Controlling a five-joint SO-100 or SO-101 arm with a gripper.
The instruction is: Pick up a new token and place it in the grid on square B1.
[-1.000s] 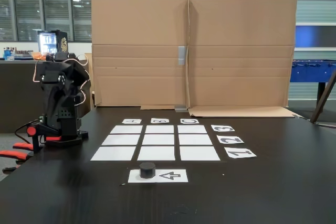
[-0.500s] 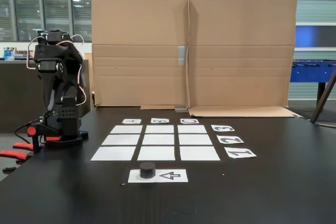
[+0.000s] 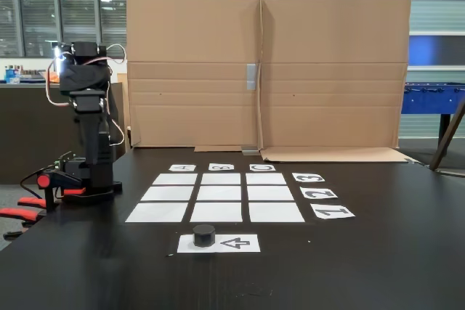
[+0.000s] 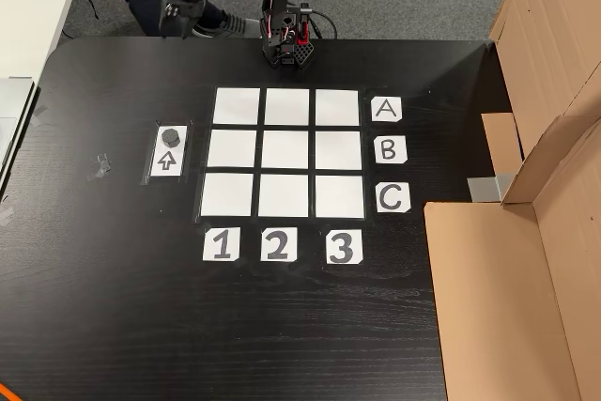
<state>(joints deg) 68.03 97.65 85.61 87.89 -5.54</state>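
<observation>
The black two-finger tool (image 4: 173, 18) hung at the end of the arm's outstretched black forearm, above the desk's far edge in the other view, and whether its fingers were parted or closed could not be told — it was too small and dark in both pictures. In the fixed view the arm (image 3: 86, 107) stood upright on its base at the left of the dark matte desk (image 3: 378, 252), with its upper part folded at the top. The small matte black puck-shaped token (image 4: 171, 136) sat well apart from the tool, down the desk from it in the other view, resting on one end of a white sheet printed with a black arrow (image 4: 168, 161); in the fixed view the token (image 3: 204, 234) lay on the left end of that sheet. Beside the sheet, on the side away from the desk's edge, lay the grid of nine blank white paper rectangles (image 4: 285, 151), with paper labels A, B, C along one side and 1, 2, 3 along another. Square B1 (image 4: 232, 148) — the blank white rectangle level with label B and in line with label 1 — lay bare, just beside the arrow sheet. A tall brown cardboard screen (image 3: 269, 70) stood along the desk's back edge in the fixed view.
</observation>
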